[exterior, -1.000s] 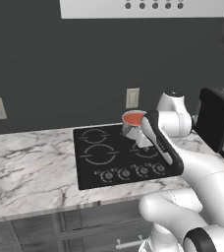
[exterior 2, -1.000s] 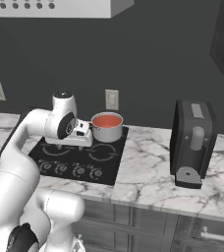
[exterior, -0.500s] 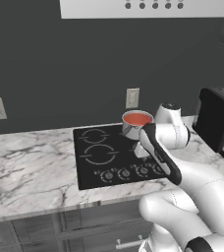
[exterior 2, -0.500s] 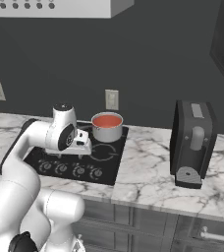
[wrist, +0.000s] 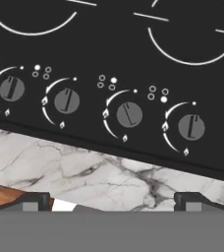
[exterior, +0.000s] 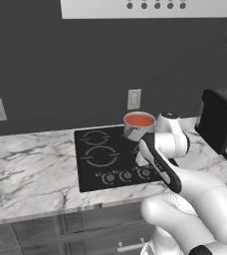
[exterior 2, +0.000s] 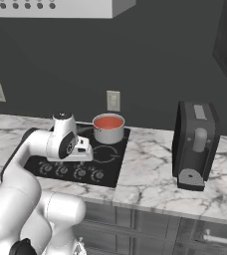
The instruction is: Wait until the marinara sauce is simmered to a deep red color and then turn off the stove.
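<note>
The marinara sauce is an orange-red disc in a small steel saucepan on the back right burner of the black stove. My gripper hangs low over the stove's front right part, just above the knob row. In the hand view four round knobs run across the glass, the right two being a knob and a knob. My gripper is open, its fingertips wide apart over the marble edge in front of the knobs, touching nothing.
A black coffee machine stands on the marble counter right of the stove. A wall outlet sits behind the saucepan, and a range hood hangs above. A brown wooden strip shows below the counter edge.
The arm has swung down and forward, from beside the saucepan to low over the knob row. The saucepan has stayed in place.
</note>
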Controlling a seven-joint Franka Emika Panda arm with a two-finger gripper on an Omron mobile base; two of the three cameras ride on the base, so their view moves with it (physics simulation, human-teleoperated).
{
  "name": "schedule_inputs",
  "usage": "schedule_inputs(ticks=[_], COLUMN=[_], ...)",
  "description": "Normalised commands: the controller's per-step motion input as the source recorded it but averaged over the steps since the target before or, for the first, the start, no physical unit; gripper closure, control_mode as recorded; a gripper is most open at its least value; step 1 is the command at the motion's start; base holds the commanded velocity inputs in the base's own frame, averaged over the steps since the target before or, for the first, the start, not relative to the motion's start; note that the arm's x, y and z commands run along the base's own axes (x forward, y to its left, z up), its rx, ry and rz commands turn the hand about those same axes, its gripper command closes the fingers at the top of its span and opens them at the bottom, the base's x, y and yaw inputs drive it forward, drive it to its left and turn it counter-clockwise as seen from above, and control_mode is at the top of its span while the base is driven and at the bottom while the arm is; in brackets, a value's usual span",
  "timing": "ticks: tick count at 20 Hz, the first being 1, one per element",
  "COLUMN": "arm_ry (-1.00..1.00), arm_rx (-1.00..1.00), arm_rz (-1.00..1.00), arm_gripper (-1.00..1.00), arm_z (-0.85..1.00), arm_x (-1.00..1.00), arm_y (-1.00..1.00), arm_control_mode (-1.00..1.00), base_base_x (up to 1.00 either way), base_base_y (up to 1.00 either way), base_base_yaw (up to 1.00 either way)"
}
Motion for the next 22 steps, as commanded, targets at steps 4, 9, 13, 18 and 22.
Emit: schedule_inputs(ticks=[4,9,13,18,22], arm_ry=[0.00,0.00,0.00,0.00,0.00], arm_rx=[-0.04,-0.02,0.00,0.00,0.00], arm_rz=[0.02,0.02,0.02,0.02,0.02], arm_gripper=[-1.00,-1.00,-1.00,-1.00,-1.00], arm_z=[-0.21,-0.13,-0.12,-0.11,-0.12], arm_x=[0.04,0.12,0.20,0.27,0.21], arm_y=[0.00,0.00,0.00,0.00,0.00], arm_control_mode=[-1.00,-1.00,-1.00,-1.00,-1.00], base_base_x=[0.00,0.00,0.00,0.00,0.00], base_base_y=[0.00,0.00,0.00,0.00,0.00], base_base_yaw=[0.00,0.00,0.00,0.00,0.00])
